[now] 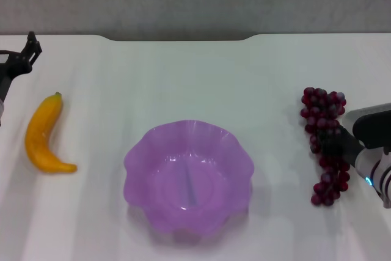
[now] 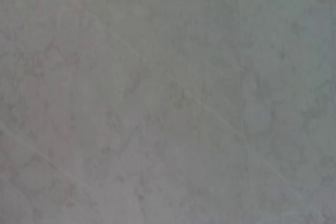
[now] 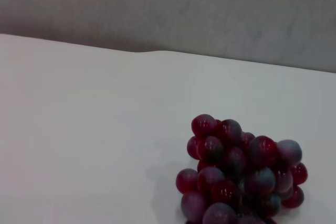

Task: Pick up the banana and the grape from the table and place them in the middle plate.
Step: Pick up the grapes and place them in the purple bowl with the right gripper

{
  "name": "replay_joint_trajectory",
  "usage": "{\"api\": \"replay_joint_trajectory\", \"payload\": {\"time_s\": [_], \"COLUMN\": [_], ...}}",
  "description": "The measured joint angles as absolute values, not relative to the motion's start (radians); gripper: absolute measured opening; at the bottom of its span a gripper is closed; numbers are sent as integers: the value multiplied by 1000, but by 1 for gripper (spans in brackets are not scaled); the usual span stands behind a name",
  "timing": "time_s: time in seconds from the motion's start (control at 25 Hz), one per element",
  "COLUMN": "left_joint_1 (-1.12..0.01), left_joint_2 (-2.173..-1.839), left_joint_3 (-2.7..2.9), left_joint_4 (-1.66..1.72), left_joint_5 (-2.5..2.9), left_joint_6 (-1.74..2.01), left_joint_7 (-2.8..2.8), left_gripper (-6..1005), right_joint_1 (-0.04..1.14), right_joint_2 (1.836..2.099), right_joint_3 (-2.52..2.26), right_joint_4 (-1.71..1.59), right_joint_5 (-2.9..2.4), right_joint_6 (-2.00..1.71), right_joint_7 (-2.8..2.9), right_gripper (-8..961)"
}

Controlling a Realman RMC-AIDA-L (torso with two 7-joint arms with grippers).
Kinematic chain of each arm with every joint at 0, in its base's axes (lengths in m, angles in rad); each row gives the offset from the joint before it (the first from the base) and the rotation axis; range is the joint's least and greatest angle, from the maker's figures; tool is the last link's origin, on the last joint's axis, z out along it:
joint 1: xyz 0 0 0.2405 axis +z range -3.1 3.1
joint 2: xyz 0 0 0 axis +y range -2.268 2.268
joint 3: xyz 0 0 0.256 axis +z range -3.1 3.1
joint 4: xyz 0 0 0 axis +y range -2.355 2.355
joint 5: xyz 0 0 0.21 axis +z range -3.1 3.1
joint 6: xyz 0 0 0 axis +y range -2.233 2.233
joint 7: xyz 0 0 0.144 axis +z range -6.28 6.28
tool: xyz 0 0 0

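Nearest the head camera, the middle plate (image 1: 189, 178) sits on the white counter (image 1: 183, 84), a translucent light-purple dish with a wavy scalloped rim and nothing inside it. To the robot's right, the right pincer (image 1: 333, 145) reaches in from the edge of view and lies over the middle of the grape (image 1: 325, 142), a long bunch of dark red-purple berries stretched along the counter, well apart from the plate; its dark tip overlaps the bunch, but whether the fingers are spread, narrowed or closed on the fruit cannot be told from these views. Berries show both nearer and farther than the tip. In the right wrist view the far end of the grape (image 3: 241, 174) fills the lower part of the picture, glossy berries with a pale bloom on some, lying on the counter (image 3: 94, 129) with a soft shadow beside them and the counter's far edge and a grey wall (image 3: 168, 9) beyond. On the robot's left, the banana (image 1: 43, 136) lies flat on the counter, curved, yellow-orange, its small dark-green stem tip pointing away from the robot, also well apart from the plate. Farther back at the left edge, the left pincer (image 1: 30, 50) hangs above the counter beyond the banana, touching nothing; how its fingers stand cannot be told. The left wrist view shows only a plain grey mottled surface.
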State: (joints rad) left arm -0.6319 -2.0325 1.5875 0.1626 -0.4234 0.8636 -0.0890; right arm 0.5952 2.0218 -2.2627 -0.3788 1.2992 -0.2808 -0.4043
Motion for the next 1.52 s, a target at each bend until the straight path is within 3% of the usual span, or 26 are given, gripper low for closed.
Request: {"api": "replay_joint_trajectory", "payload": {"time_s": [1.52], "left_joint_1": [-629], "left_joint_2": [-2032], "left_joint_3": [1588], "left_joint_4": [163], "left_joint_5": [-423], "left_joint_6": [864], "left_joint_7": [-89], "left_gripper": [826], "right_joint_1": [544], "right_joint_2": [2023], "right_joint_3": [-2413], "right_joint_4": [-430], "right_joint_5": [1306], "right_joint_6": [-533], "right_joint_7": [-402], "right_gripper": [302]}}
